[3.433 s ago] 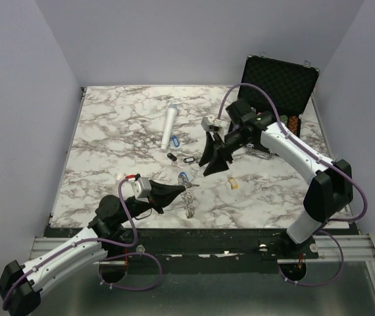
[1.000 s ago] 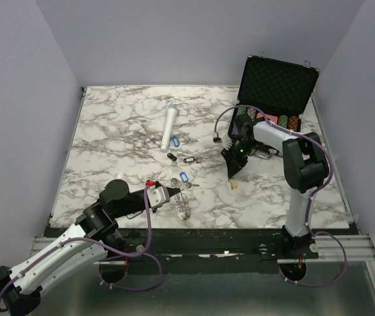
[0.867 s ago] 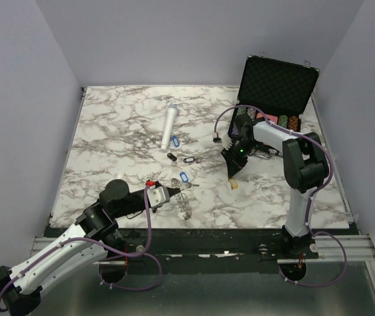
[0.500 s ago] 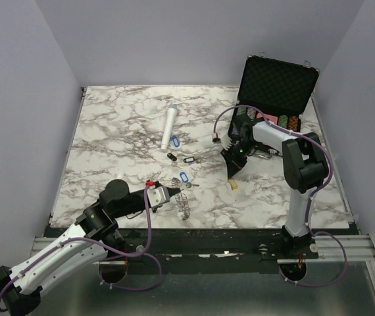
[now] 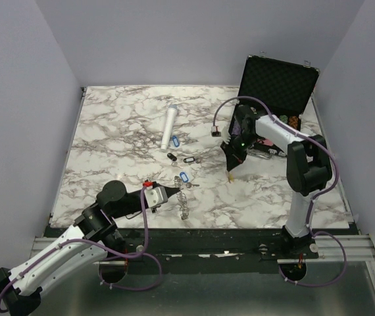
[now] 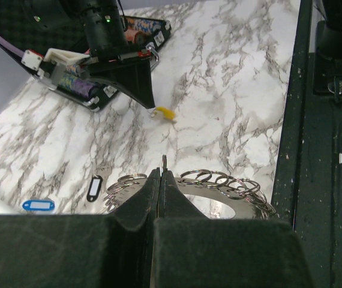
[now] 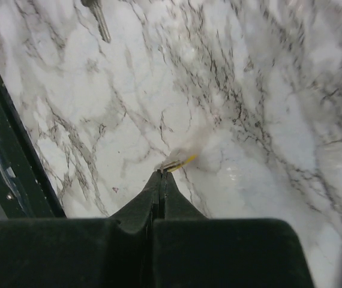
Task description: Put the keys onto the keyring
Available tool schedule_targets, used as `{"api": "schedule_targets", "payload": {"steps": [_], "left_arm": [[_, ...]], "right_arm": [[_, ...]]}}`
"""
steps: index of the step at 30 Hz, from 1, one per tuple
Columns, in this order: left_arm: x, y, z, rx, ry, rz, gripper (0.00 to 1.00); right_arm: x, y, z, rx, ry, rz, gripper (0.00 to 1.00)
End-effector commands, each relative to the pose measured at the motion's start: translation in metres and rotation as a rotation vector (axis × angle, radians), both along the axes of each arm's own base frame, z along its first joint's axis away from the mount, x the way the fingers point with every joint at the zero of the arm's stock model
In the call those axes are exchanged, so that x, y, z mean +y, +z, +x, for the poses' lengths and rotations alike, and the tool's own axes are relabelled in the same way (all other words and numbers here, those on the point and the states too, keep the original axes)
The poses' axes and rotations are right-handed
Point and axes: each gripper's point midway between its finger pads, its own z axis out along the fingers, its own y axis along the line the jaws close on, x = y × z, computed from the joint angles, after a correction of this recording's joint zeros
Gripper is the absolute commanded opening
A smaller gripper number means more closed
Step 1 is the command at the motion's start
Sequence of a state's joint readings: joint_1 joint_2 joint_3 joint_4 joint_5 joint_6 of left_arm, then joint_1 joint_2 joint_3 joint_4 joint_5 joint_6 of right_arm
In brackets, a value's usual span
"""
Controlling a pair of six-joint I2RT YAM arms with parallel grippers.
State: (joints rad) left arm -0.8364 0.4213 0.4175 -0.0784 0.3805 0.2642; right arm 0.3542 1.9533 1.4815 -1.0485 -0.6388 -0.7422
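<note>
Left wrist view: my left gripper (image 6: pixel 161 174) is clenched on the keyring (image 6: pixel 219 180), lower centre. My right gripper (image 7: pixel 162 173) pinches 1 yellow key (image 7: pixel 180 161). I judge none threaded yet; other keys (image 5: pixel 183 178) lie loose mid-table.

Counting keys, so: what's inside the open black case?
Rows of striped poker chips lie in the case. The right arm covers its middle, so whether a key lies there cannot be seen.

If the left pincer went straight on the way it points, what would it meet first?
Likely the body of the right pincer, just ahead above the table; depth is unclear.
</note>
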Motion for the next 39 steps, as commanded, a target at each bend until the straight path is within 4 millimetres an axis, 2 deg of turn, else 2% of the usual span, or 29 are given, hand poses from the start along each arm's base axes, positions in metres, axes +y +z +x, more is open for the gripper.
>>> {"api": "schedule_targets", "payload": {"steps": [1, 6, 11, 13, 17, 20, 23, 33, 39], "left_arm": [[0.001, 0.039, -0.001, -0.078, -0.006, -0.151, 0.00], [0.006, 0.061, 0.006, -0.094, 0.016, -0.292, 0.00], [0.008, 0.078, 0.011, -0.128, 0.007, -0.352, 0.00], [0.007, 0.084, 0.013, -0.162, 0.002, -0.352, 0.00], [0.001, 0.089, 0.015, -0.222, -0.036, -0.324, 0.00], [-0.004, 0.085, 0.012, -0.246, -0.080, -0.305, 0.00], [-0.007, 0.079, 0.009, -0.259, -0.109, -0.299, 0.00], [-0.013, 0.054, 0.005, -0.249, -0.164, -0.229, 0.00], [-0.014, 0.044, 0.009, -0.266, -0.159, -0.180, 0.00]], "right_arm": [[0.013, 0.074, -0.005, -0.142, 0.174, 0.150, 0.00], [0.022, 0.130, -0.013, -0.290, 0.304, 0.284, 0.00], [0.049, 0.194, -0.023, -0.513, 0.373, 0.537, 0.00], [0.062, 0.211, -0.032, -0.606, 0.408, 0.623, 0.00], [0.092, 0.210, -0.070, -0.706, 0.525, 0.661, 0.00], [0.111, 0.220, -0.090, -0.804, 0.547, 0.714, 0.00], [0.122, 0.218, -0.102, -0.867, 0.568, 0.754, 0.00], [0.124, 0.212, -0.107, -0.947, 0.551, 0.804, 0.00], [0.121, 0.206, -0.121, -0.945, 0.606, 0.835, 0.00]]}}
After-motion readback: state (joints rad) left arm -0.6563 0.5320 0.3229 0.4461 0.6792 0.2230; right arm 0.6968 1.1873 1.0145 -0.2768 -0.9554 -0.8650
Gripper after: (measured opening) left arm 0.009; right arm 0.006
